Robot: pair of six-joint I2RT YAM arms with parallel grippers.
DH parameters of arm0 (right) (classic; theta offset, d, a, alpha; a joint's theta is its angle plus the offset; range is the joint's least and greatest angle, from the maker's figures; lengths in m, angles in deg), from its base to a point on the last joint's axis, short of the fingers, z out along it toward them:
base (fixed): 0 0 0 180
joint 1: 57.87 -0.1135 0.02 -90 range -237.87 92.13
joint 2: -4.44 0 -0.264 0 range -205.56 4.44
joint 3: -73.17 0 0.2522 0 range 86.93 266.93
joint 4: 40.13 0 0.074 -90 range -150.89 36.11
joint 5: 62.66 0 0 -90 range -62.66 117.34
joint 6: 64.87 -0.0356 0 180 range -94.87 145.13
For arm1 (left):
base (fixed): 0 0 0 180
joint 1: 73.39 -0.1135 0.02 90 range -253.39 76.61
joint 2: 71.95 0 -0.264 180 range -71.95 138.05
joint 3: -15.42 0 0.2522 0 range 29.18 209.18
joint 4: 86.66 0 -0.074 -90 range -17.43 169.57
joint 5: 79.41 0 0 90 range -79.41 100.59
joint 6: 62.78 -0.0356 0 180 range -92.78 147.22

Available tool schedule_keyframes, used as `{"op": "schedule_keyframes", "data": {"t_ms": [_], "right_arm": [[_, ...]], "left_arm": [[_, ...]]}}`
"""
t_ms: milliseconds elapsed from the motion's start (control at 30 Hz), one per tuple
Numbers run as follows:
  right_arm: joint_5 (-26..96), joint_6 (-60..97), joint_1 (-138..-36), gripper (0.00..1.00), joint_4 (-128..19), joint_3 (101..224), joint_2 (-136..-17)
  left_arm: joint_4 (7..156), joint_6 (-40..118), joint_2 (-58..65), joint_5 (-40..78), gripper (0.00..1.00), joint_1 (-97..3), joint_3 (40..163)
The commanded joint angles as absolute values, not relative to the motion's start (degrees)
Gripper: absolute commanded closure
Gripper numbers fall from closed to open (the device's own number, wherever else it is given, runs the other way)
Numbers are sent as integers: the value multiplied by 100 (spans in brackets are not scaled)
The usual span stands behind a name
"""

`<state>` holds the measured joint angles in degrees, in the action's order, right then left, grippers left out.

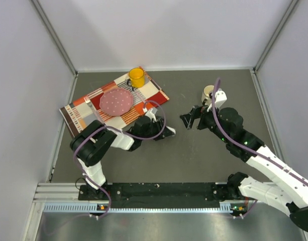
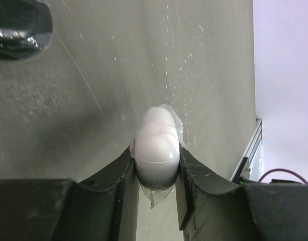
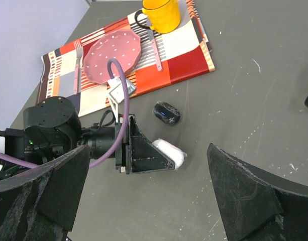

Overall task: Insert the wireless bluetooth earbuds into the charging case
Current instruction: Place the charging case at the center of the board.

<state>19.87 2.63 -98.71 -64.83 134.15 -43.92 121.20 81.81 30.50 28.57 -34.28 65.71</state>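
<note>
My left gripper [image 2: 156, 159] is shut on a closed white oval charging case [image 2: 157, 145] wrapped in clear film, holding it low over the dark table; the two also show in the right wrist view, gripper [image 3: 166, 163] and case [image 3: 170, 150]. A closed black oval case [image 3: 167, 112] lies on the table just beyond it, and shows in the left wrist view [image 2: 18, 27]. My right gripper [image 3: 148, 150] is open and empty, above and to the right of the white case [image 1: 170, 132]. No earbuds are in view.
A striped placemat [image 1: 148, 93] at the back left carries a pink plate [image 1: 116, 101], a yellow mug [image 1: 136, 77] and a fork [image 1: 87, 103]. A small white object [image 1: 208, 93] stands behind the right gripper [image 1: 190, 119]. Walls enclose the table.
</note>
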Motion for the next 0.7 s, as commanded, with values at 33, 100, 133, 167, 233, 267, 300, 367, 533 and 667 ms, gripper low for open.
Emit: {"op": "schedule_keyframes", "data": {"t_ms": [33,100,133,167,233,267,300,367,533,667], "right_arm": [[2066,325,-9680,1,-6426,13404,-4381],[2075,342,-9654,1,-6435,13413,-4434],[2083,333,-9654,1,-6435,13421,-4443],[2075,333,-9663,1,-6435,13430,-4478],[2110,342,-9654,1,-6426,13448,-4522],[2110,333,-9654,1,-6417,13457,-4539],[2119,316,-9654,1,-6417,13457,-4557],[2127,307,-9645,1,-6400,13465,-4610],[2224,272,-9645,1,-6321,13439,-4619],[2233,237,-9654,1,-6285,13386,-4584]], "left_arm": [[11773,8189,3211,2764,75,-3498,6925],[11553,8101,3220,2808,64,-3524,6961],[11526,8066,3220,2825,65,-3542,6961],[11474,8005,3237,2825,70,-3551,6961],[11429,8004,3255,2825,66,-3595,6934],[11429,8022,3281,2860,62,-3612,6926],[11464,8030,3299,2878,60,-3630,6908],[11464,8022,3342,2913,57,-3648,6908],[11324,7995,3369,2984,48,-3692,6891],[11289,7969,3281,2922,46,-3718,6803]]}}
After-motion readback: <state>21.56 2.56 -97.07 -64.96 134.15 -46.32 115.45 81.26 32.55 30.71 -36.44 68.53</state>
